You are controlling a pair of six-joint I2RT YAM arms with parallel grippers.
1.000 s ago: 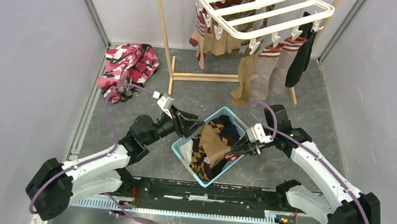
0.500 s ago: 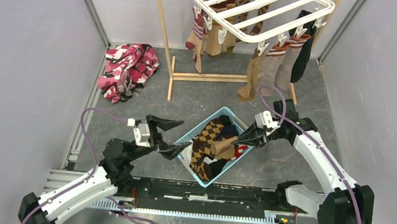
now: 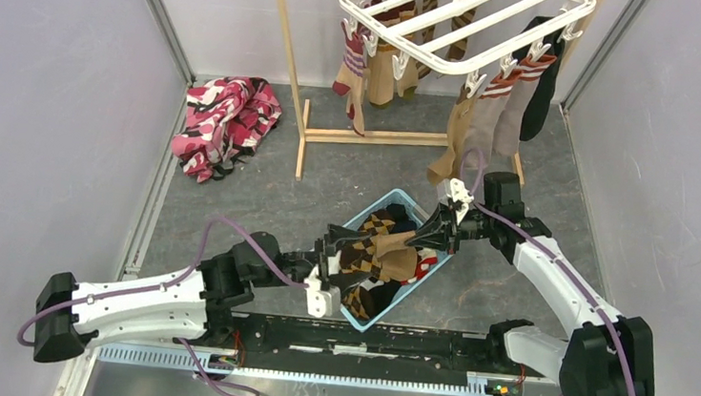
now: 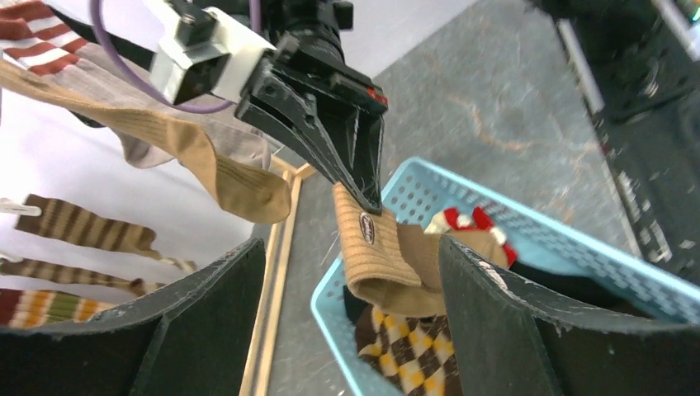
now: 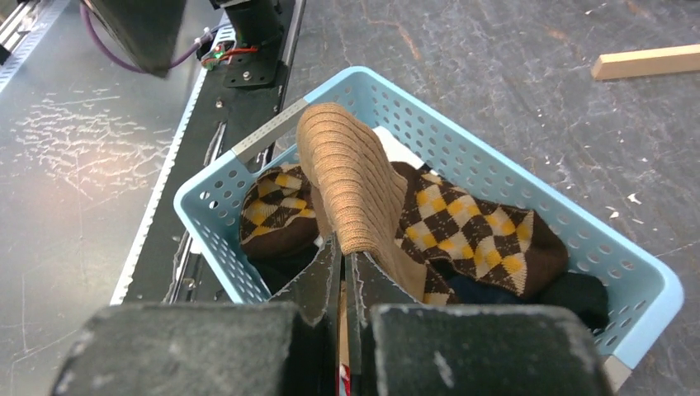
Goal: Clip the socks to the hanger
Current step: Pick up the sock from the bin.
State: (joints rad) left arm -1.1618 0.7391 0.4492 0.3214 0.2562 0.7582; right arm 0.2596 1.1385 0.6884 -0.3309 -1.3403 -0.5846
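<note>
White plastic hanger (image 3: 467, 21) is hanging tilted behind the basket (image 5: 495, 177), its far corner running out of the top view. Socks (image 3: 473, 123) are dangling from its clips, toes pointing down; the front ones' cuffs are showing below the bars. Only the left wrist view is showing them side-on, blurred and cut off at its left edge.

Tan sock (image 5: 351, 181) is hanging over the basket, long axis running across it from right to left in the top view. The right wrist view is showing its ribbed end folded over. An argyle sock (image 5: 462, 223) is lying beneath it in the basket, partly covered.

Right gripper (image 5: 342, 247) is reaching in from the basket's right, jaws pinched together on the tan sock. Left gripper (image 4: 347, 252) is sitting at the basket's left rim, jaws spread wide and holding nothing. The top view is showing the gap between its fingers; its own wrist view is showing it too.
</note>
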